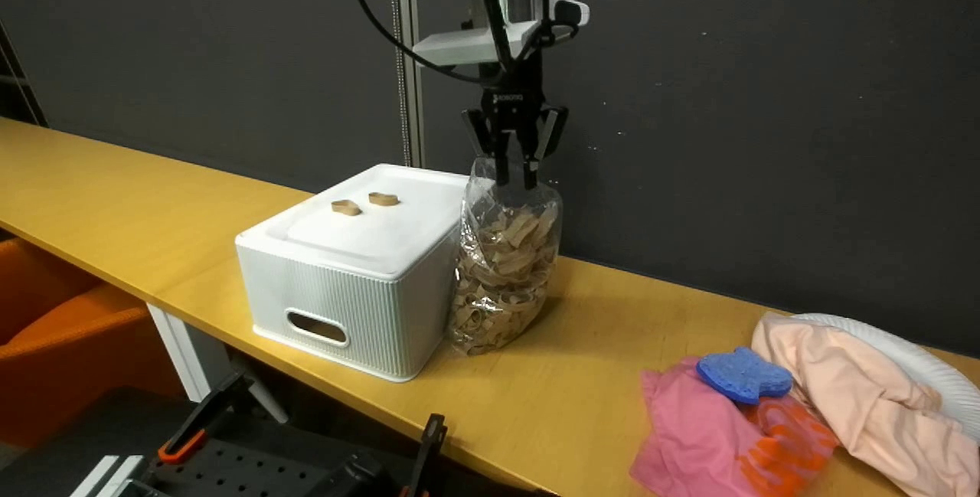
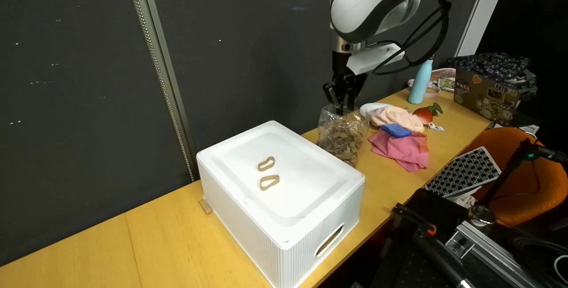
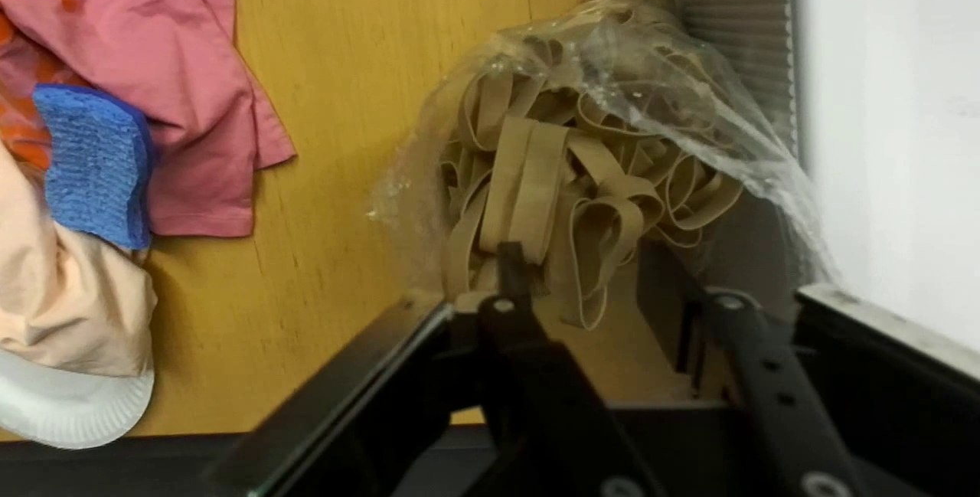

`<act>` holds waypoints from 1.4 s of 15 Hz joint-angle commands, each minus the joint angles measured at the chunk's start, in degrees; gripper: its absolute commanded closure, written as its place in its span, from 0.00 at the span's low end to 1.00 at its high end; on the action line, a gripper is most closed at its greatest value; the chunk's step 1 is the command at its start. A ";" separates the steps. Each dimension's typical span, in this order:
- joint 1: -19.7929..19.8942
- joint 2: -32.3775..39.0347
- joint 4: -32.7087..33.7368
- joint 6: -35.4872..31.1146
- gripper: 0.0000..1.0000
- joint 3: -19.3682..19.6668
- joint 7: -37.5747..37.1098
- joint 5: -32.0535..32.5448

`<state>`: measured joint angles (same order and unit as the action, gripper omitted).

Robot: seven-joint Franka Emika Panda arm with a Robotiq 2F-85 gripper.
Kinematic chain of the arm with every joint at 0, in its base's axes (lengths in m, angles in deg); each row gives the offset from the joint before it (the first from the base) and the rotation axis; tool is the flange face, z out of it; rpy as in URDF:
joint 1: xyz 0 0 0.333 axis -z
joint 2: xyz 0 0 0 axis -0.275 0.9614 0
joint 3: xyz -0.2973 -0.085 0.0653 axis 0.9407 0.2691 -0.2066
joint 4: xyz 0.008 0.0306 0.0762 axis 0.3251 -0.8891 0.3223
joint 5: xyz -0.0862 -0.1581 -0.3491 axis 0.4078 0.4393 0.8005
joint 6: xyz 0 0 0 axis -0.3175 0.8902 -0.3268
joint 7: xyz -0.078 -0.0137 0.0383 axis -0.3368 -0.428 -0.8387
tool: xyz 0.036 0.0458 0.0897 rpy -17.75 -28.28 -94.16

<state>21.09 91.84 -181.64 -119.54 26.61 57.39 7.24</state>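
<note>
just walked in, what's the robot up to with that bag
The robot's gripper hangs pointing down at the open mouth of a clear bag full of tan bands. Its jaws stand apart with no band gripped between them; whether the tips are inside the bag is hard to tell. The bag stands on the table beside a white box, and two loose bands lie on top of the box. Farther along, a blue sponge rests on a pink cloth.
</note>
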 commanded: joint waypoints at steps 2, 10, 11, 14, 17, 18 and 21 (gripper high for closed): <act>-1.37 -4.03 -1.72 0.32 0.19 -1.28 0.01 0.02; -7.23 -6.63 -2.17 -1.34 0.00 -8.48 3.25 -2.99; -7.18 -6.23 -2.75 -2.62 0.00 -9.06 5.78 -4.87; -6.55 -4.96 -3.63 -4.44 0.00 -10.14 14.57 -10.27; -6.15 -2.64 -3.28 -4.62 0.00 -10.09 20.79 -12.08; -6.05 -1.73 -3.07 -4.79 0.00 -10.06 21.75 -11.98; -6.14 2.23 -1.29 -4.60 0.00 -10.32 22.99 -10.94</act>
<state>14.48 90.51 -185.21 -123.63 17.12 77.85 -3.30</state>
